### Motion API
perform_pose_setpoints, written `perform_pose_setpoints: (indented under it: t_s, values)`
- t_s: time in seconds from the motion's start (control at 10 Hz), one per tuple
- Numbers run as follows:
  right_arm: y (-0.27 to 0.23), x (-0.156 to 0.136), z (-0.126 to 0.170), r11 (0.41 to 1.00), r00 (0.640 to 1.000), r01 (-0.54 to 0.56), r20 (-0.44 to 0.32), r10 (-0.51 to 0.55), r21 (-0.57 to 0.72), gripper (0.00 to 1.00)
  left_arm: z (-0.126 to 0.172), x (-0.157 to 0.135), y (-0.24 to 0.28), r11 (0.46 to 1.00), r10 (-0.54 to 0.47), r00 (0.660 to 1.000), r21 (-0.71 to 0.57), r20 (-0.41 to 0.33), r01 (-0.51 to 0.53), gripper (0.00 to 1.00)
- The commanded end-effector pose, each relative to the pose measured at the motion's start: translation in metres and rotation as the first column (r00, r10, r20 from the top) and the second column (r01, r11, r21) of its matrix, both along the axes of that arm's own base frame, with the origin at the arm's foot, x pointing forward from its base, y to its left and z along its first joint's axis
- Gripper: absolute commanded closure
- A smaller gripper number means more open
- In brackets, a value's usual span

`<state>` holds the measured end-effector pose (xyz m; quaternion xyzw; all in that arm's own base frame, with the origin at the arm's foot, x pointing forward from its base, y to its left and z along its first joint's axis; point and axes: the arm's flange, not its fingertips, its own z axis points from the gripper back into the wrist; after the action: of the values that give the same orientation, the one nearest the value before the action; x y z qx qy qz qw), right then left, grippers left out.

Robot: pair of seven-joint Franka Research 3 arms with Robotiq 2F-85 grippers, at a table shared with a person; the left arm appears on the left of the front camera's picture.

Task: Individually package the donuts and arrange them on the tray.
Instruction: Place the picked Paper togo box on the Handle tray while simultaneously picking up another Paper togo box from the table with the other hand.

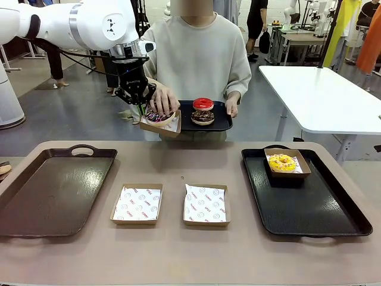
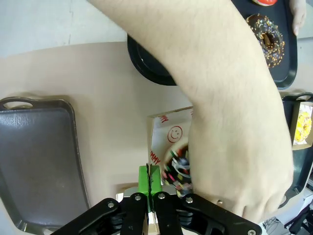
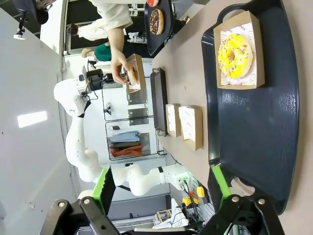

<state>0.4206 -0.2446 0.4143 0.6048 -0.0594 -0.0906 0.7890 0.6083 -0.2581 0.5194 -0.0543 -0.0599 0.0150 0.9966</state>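
the left arm reaches over the far edge, the left gripper [image 1: 140,107] clamped on the rim of a paper box [image 1: 173,127]. just beside its fingers a person's hand [image 1: 162,100] presses the purple-and-white donut [image 1: 156,117] into that box. the right gripper [image 3: 161,192] hangs spread wide to the right of the black tray [image 3: 254,142], with the boxed yellow donut [image 3: 235,55] ahead of its fingertips.

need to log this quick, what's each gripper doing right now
Left gripper: closed on the edge of the paper box.
Right gripper: open, holding nothing.
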Motion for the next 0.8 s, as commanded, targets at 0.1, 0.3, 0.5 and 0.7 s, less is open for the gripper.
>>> perform_pose_setpoints:
  t_s: [0.1, 0.3, 0.5, 0.7]
  values:
    - [-0.002, 0.002, 0.0009, 1.0, 1.0, -0.004, 0.001, 0.004, 0.003, 0.0, 0.0001, -0.0007, 0.0008, 1.0, -0.001, 1.0, -0.002, -0.001, 0.001, 1.0]
    - [-0.002, 0.002, 0.0009, 1.0, 1.0, -0.004, 0.001, 0.004, 0.003, 0.0, 0.0001, -0.0007, 0.0008, 1.0, -0.001, 1.0, -0.002, -0.001, 0.001, 1.0]
    - [-0.002, 0.002, 0.0009, 1.0, 1.0, -0.004, 0.001, 0.004, 0.003, 0.0, 0.0001, -0.0007, 0.0008, 1.0, -0.001, 1.0, -0.002, -0.001, 0.001, 1.0]
    - [-0.002, 0.002, 0.0009, 1.0, 1.0, -0.004, 0.001, 0.004, 0.003, 0.0, 0.0001, -0.0007, 0.0008, 1.0, -0.001, 1.0, -0.002, -0.001, 0.001, 1.0]
